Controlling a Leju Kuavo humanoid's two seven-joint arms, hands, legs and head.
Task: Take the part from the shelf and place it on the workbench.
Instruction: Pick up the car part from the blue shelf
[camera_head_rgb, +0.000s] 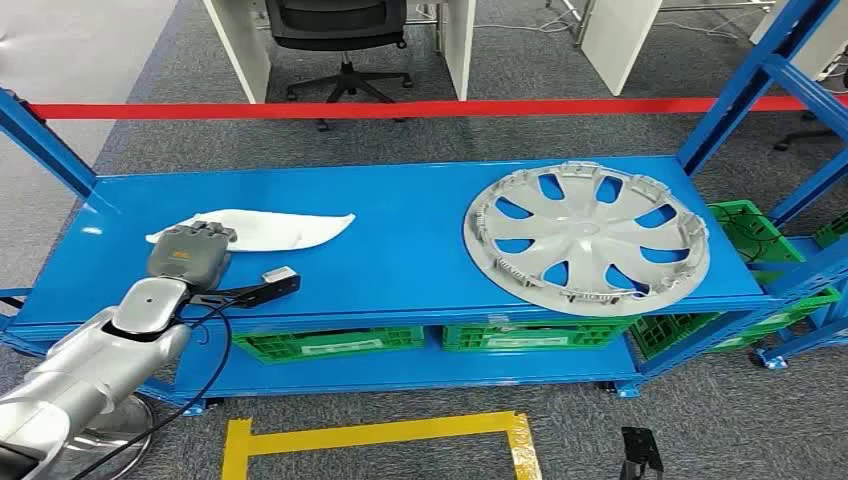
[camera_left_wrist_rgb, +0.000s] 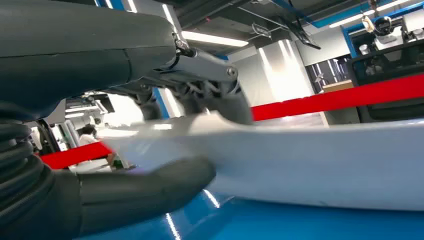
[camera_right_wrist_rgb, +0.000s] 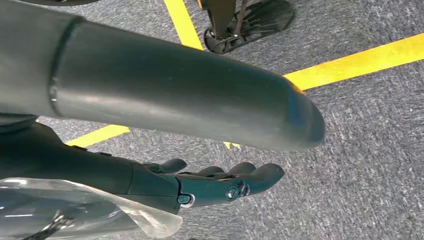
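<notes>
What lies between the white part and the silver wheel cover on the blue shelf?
Nothing: the head view shows bare blue shelf between the white part and the wheel cover.

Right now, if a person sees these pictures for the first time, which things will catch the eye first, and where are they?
The large silver wheel cover lies flat on the right side of the blue shelf, its edge reaching the front rim. On the left side, the robot's left hand grips the near end of a long white part. Behind the shelf, a red tape stretches across the grey carpet.
</notes>
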